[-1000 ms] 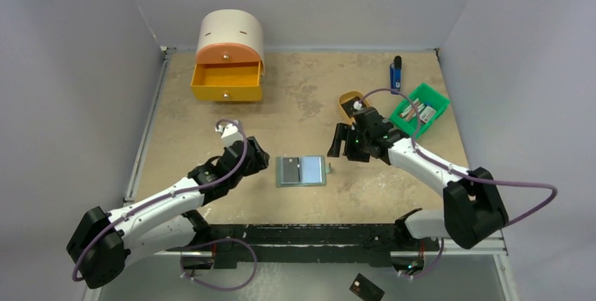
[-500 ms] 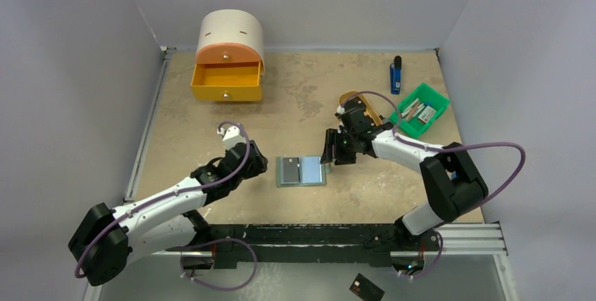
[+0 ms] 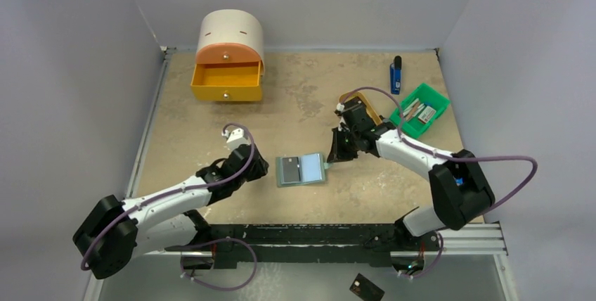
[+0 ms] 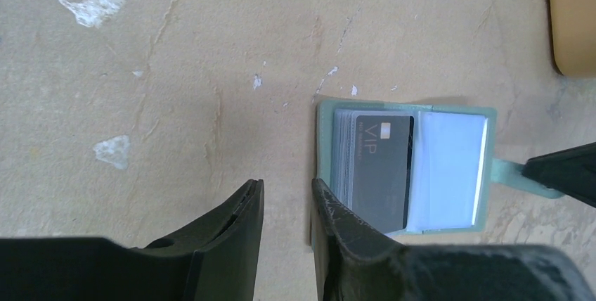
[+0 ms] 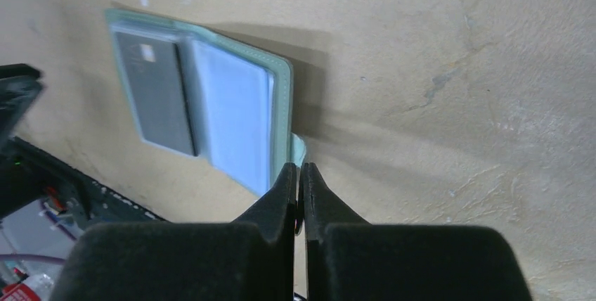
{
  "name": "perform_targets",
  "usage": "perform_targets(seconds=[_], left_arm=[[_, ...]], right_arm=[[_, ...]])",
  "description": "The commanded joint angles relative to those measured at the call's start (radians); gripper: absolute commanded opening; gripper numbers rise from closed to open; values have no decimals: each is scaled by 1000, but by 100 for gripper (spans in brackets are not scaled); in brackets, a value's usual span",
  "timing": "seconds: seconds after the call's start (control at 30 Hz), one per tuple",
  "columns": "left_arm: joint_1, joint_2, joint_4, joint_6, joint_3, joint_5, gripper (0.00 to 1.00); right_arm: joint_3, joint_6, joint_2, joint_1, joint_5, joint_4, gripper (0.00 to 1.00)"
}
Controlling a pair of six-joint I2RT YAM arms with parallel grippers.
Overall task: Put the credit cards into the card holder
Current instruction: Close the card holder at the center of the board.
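Card holder (image 3: 302, 169) open on worktop (image 3: 211, 118), right half lifted slightly, long axis spanning between hands. Right hand (image 5: 298, 174) closed tight, pinching its side tab (image 4: 507, 171). Left hand (image 4: 287, 188) part open, empty, just beside holder's left edge, nearest black credit card (image 4: 383, 167) in its left half.

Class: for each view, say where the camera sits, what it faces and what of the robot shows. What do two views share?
Top external: above and behind the arms, facing down on the table; both arms show.
Left wrist: on the left arm, facing down past the left gripper at the card holder.
Right wrist: on the right arm, facing the holder's tab past the shut right gripper.
Shared: both wrist views show the open holder and black card.
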Motion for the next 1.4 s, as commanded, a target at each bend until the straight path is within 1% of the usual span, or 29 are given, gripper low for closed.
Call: perform_targets(seconds=[0.0, 0.17, 0.3, 0.4, 0.47, 0.57, 0.7, 0.8, 0.87, 1.03, 1.07, 1.1, 1.17, 1.2, 1.27, 1.37], left_arm=[[1, 54, 115, -7, -12, 36, 29], [1, 144, 211, -18, -17, 69, 23], [0, 216, 256, -25, -8, 96, 18], [1, 233, 233, -27, 7, 84, 14], [1, 211, 186, -36, 11, 45, 12], [1, 138, 105, -51, -1, -18, 11], [1, 73, 72, -58, -32, -50, 11], [1, 69, 20, -77, -28, -73, 6], [1, 43, -47, -110, -24, -118, 4], [1, -158, -194, -145, -28, -218, 5], [1, -190, -215, -143, -24, -235, 5], [1, -219, -235, -141, -17, -249, 6], [1, -256, -272, -137, -3, -278, 7], [1, -267, -287, -137, 4, -289, 7], [1, -276, -304, -137, 16, -303, 7], [1, -277, -312, -138, 26, -304, 7]], right_arm=[[67, -28, -85, 3, -78, 34, 0], [75, -28, -95, 33, -250, 130, 0], [83, -15, -54, 87, -296, 197, 0], [74, 27, -19, 108, -343, 276, 0], [79, 49, 10, 127, -364, 325, 0], [106, 65, 54, 164, -375, 365, 0], [153, 76, 130, 203, -395, 401, 0], [179, 87, 178, 225, -408, 427, 0], [198, 84, 208, 239, -404, 431, 0], [257, 84, 297, 274, -420, 446, 0], [275, 80, 311, 282, -423, 439, 2], [292, 74, 320, 291, -423, 426, 11], [317, 64, 320, 306, -412, 407, 35], [326, 60, 316, 311, -407, 401, 43], [347, 53, 309, 317, -401, 372, 56], [374, 34, 295, 322, -400, 330, 69]])
